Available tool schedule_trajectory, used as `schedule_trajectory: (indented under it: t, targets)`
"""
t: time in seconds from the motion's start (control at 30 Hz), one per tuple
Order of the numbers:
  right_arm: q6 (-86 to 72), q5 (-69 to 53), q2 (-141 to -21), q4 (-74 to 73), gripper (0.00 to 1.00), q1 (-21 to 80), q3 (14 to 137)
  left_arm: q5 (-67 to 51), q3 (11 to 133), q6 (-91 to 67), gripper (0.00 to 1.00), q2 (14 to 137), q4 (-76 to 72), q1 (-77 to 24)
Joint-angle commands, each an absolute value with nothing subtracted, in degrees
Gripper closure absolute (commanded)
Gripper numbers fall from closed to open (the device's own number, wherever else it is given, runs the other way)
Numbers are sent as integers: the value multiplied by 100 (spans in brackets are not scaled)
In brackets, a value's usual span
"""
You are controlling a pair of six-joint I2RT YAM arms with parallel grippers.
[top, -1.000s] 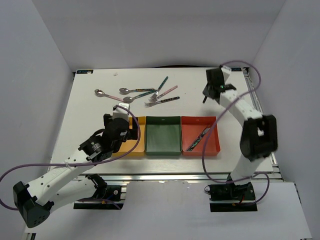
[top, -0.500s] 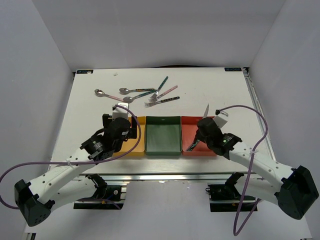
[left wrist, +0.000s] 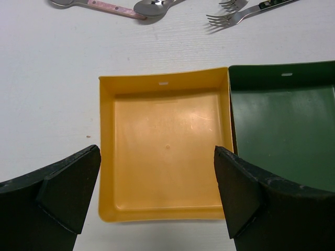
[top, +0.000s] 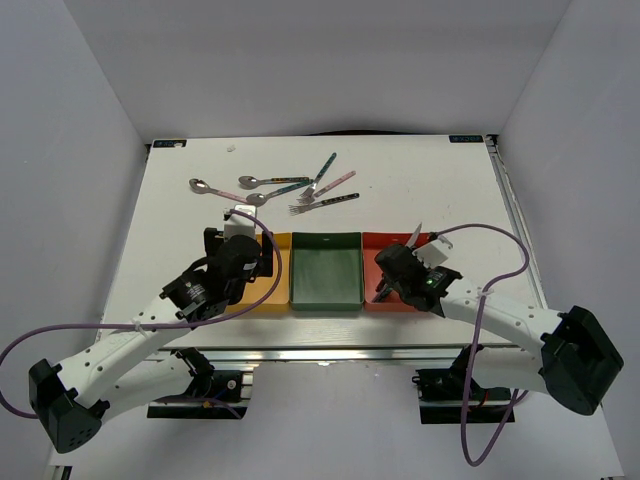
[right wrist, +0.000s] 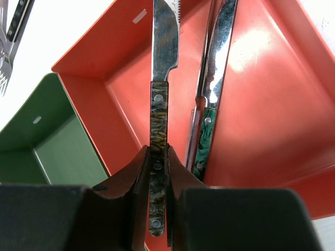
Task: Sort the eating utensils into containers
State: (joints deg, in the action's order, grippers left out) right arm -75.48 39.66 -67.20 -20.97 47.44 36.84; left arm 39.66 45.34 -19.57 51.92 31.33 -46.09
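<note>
My right gripper [right wrist: 158, 157] is shut on the dark patterned handle of a knife [right wrist: 165, 47], whose blade points out over the red tray [right wrist: 272, 104]. A second knife [right wrist: 212, 99] with a green handle lies inside that tray. From above, the right gripper [top: 392, 270] sits low over the red tray [top: 380, 243]. My left gripper [left wrist: 157, 178] hangs open and holds nothing above the yellow-orange tray [left wrist: 162, 136]. The dark green tray [top: 325, 265] stands between the other two. Several spoons [top: 205, 187] and forks [top: 320, 203] lie loose on the table behind the trays.
The three trays stand side by side near the table's front edge. White walls enclose the table on the left, back and right. A purple cable [top: 480, 235] loops over the right arm.
The right arm has swung from the back right of the table down to the red tray, carrying the knife. The left arm has not moved.
</note>
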Motion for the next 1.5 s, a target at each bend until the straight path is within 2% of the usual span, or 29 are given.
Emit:
schedule_trajectory:
  t: [0.0, 0.07, 0.13, 0.33, 0.47, 0.57, 0.6, 0.7, 0.73, 0.77, 0.8, 0.83, 0.93, 1.03, 1.2, 1.47]
  targets:
    - [-7919, 4324, -6776, -2039, 83, 4772, 3691, 4025, 4518, -2004, 2, 5133, 3129, -4614]
    - [-7866, 4307, -6820, -2056, 58, 4772, 3718, 4008, 4509, -2004, 2, 5133, 3120, -4614]
    - [-7840, 4280, -6838, -2091, 47, 4772, 3788, 3999, 4518, -2004, 2, 5150, 3129, -4623]
    - [-7577, 4324, -6593, -2197, 42, 4772, 4007, 4043, 4518, -2030, 2, 5089, 3155, -4623]
    - [-6673, 4316, -6451, -1933, 40, 4772, 4305, 4087, 4518, -2030, 2, 5036, 3155, -4614]
    - [-6145, 4377, -6774, -1881, 35, 4764, 4813, 4200, 4535, -2030, 2, 5027, 3173, -4614]
    - [-5169, 3977, -6889, -1150, 32, 4746, 4912, 4245, 4561, -2074, 2, 5019, 3208, -4623]
    - [-3599, 2992, -7618, -486, 25, 4458, 5525, 4508, 4570, -2162, 2, 4870, 3261, -4623]
    - [-2742, 2518, -7872, -431, 23, 4308, 5789, 4587, 4570, -2223, 2, 4826, 3296, -4614]
    - [-2472, 1470, -8414, -622, 19, 4124, 6070, 4684, 4570, -2267, 2, 4764, 3322, -4623]
    - [-2270, 989, -8681, -807, 16, 3765, 6682, 4911, 4570, -2311, 2, 4677, 3357, -4614]
    - [-1772, 227, -8971, -922, 16, 3614, 6967, 5017, 4579, -2381, 2, 4641, 3436, -4614]
    - [-759, -491, -9964, -1405, 19, 3375, 8100, 5238, 4588, -2382, 2, 4553, 3463, -4623]
    - [770, -799, -10852, -2029, 21, 3366, 9101, 5186, 4570, -2312, 2, 4675, 3428, -4614]
    - [2545, -667, -11759, -2092, 19, 3200, 9711, 4993, 4614, -2277, 2, 5044, 3454, -4623]
    - [3462, -1748, -13033, -2891, 25, 2804, 11363, 4676, 4579, -2162, 2, 5194, 3349, -4614]
